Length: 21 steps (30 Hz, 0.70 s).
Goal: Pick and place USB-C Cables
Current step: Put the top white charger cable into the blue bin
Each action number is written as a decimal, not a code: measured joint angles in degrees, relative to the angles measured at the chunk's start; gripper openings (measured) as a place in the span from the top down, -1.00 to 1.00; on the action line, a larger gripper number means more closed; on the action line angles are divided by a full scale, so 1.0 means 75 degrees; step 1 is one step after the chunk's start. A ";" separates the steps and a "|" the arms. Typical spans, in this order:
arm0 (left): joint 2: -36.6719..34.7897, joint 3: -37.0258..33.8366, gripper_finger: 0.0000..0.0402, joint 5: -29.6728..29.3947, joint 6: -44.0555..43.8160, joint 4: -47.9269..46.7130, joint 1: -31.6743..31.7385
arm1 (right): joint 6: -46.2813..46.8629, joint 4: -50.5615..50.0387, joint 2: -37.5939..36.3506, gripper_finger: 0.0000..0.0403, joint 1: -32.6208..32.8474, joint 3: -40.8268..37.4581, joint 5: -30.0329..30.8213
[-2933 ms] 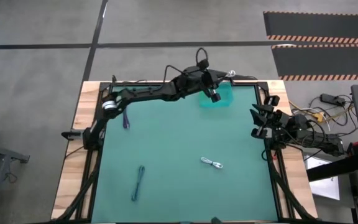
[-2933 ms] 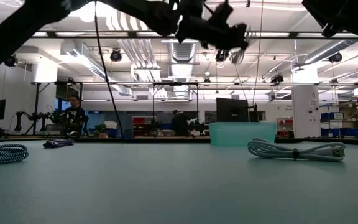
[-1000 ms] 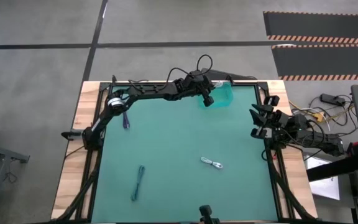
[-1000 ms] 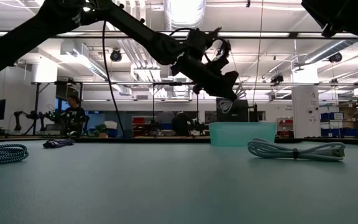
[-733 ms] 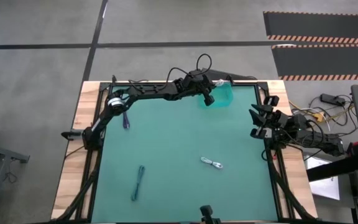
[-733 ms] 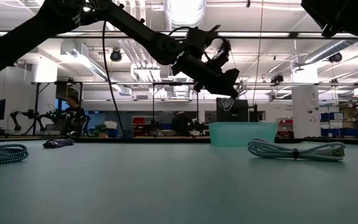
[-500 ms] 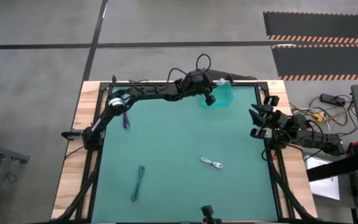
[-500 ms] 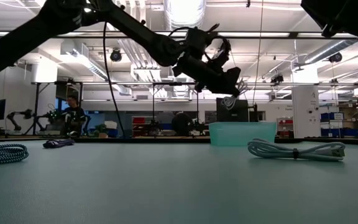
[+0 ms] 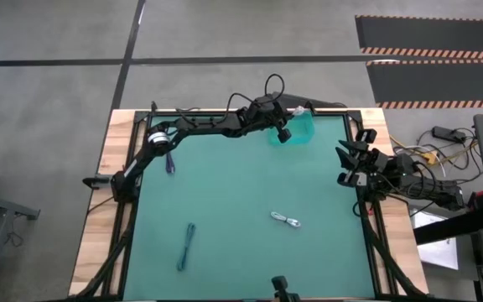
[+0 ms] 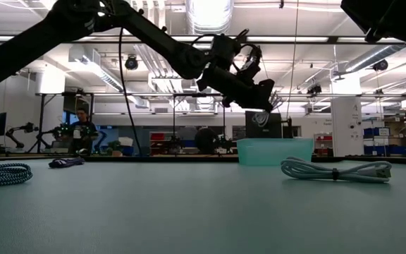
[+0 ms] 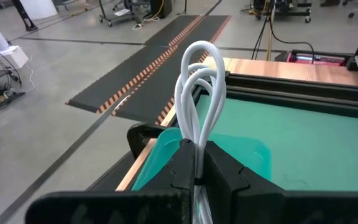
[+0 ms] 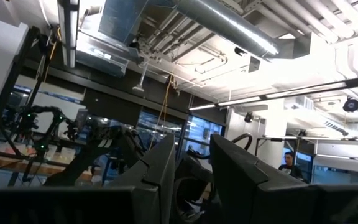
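Note:
My left gripper (image 9: 292, 115) (image 10: 266, 106) (image 11: 195, 167) hovers over the teal bin (image 9: 302, 128) (image 10: 274, 151) (image 11: 166, 149) at the table's far edge, shut on a white coiled cable (image 11: 199, 81) (image 10: 261, 117). A second white cable (image 9: 285, 221) (image 10: 335, 171) lies flat on the mat near the middle. The blue-grey bundle (image 9: 188, 245) (image 10: 3, 173) lies toward the near left. The purplish-black bundle (image 9: 170, 161) (image 10: 66, 162) lies by the left edge. My right gripper (image 9: 345, 164) (image 12: 194, 168) waits open at the right edge, pointing upward. My left gripper pinches the white coiled cable between its two fingers (image 11: 224, 171), across the bundle's strands. The cable's loops (image 11: 201, 59) stick out beyond the fingertips. The coil (image 10: 261, 117) is lifted clear and sits just beyond the fingers, above the teal bin.
The green mat (image 9: 241, 193) is framed by a black rail and a wooden table border (image 9: 99, 218). The left arm (image 9: 199, 127) stretches along the far edge. A person (image 10: 84, 130) and lab benches show in the room beyond the table.
My left gripper, still shut on the white cable, has come down toward the teal bin, and has tipped slightly more level. The cable has moved with it. The other cables and my right arm have stayed put.

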 joint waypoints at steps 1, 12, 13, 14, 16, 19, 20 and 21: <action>0.0000 -0.0015 0.98 0.0000 0.0000 0.0010 0.0000 | 0.0000 0.0000 -0.0001 0.54 0.0000 0.0000 0.0000; 0.0000 -0.0041 0.98 -0.0003 -0.0006 -0.0014 0.0000 | -0.0003 -0.0015 0.0000 0.54 0.0000 0.0000 0.0000; 0.0000 -0.0041 0.98 -0.0003 -0.0009 -0.0014 0.0000 | -0.0003 -0.0013 0.0000 0.54 0.0000 0.0000 0.0000; 0.0000 -0.0043 0.98 -0.0002 -0.0014 -0.0017 0.0000 | -0.0003 -0.0014 0.0000 0.54 0.0000 0.0000 0.0000; 0.0000 -0.0052 0.98 -0.0003 -0.0017 -0.0069 0.0000 | -0.0003 -0.0015 0.0000 0.54 0.0000 0.0000 0.0000; 0.0000 -0.0061 0.98 -0.0002 -0.0019 -0.0091 0.0000 | -0.0003 -0.0012 0.0000 0.54 0.0000 0.0000 0.0000; 0.0000 -0.0061 0.98 -0.0002 -0.0043 -0.0094 0.0000 | -0.0003 -0.0012 0.0000 0.54 0.0000 0.0000 0.0000; 0.0000 -0.0061 0.98 -0.0002 -0.0100 -0.0110 0.0000 | -0.0003 -0.0012 0.0000 0.54 0.0000 0.0000 0.0000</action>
